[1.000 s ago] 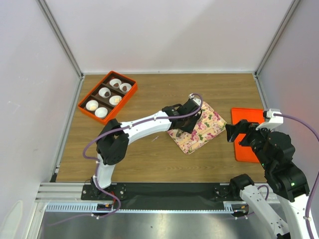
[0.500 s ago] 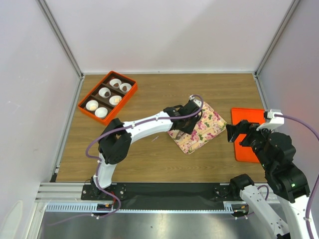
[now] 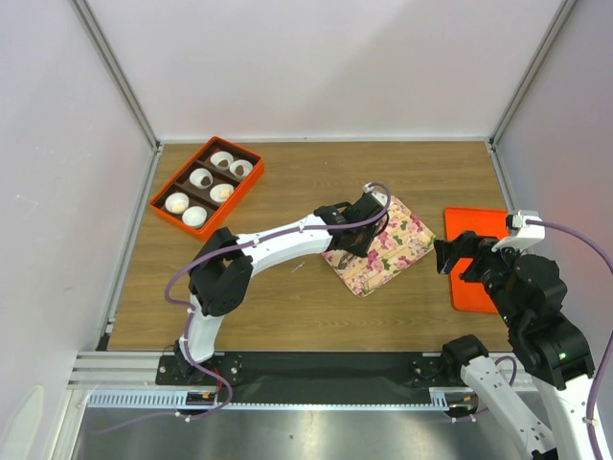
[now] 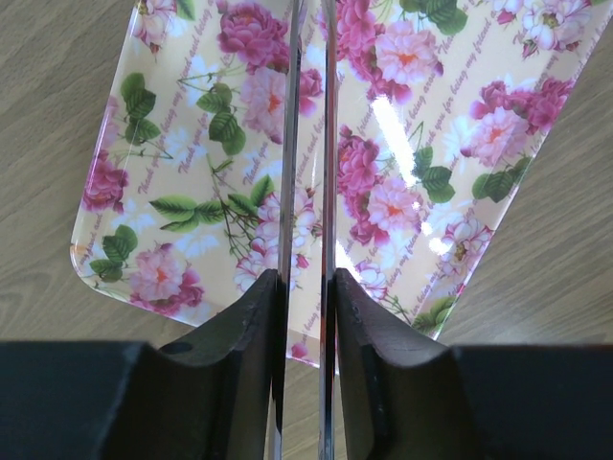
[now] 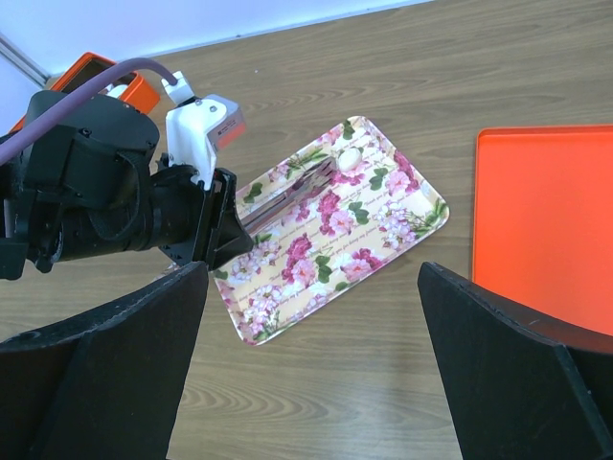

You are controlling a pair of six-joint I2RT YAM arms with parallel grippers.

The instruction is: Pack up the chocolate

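White-walled booth, wood-grain worktop [image 3: 287, 307], me driving it from my desk. The small dark brown rounded chocolate pieces [image 3: 222, 161] I can make out sit in white paper cups [image 3: 194, 217] inside the orange six-compartment box [image 3: 183, 171] at the far-left corner. They're tiny in the top view, so I won't swear to how many. The left gripper [image 4: 306, 287] is clenched on a pair of thin shiny metal tongs [image 5: 287, 192], which reach out over the glossy pink-flowered rectangular tray [image 4: 172, 163] lying between the middle and the right edge. The tips end near a small pale oval lump [image 5: 350, 153] at the tray's far end; I can't tell what it is, or whether the tips touch it. The right gripper [image 5: 311, 316] is spread wide with nothing in it, near the flat orange panel [image 5: 546, 220] by the right edge. My read: this is the pick with the tongs. To do it well I'd hold the blades level with the tray, straddle the lump rather than poke it, and squeeze gently, since that glossy surface looks slippery and a rounded piece could squirt out. Then lift straight up before swinging toward the far-left corner.
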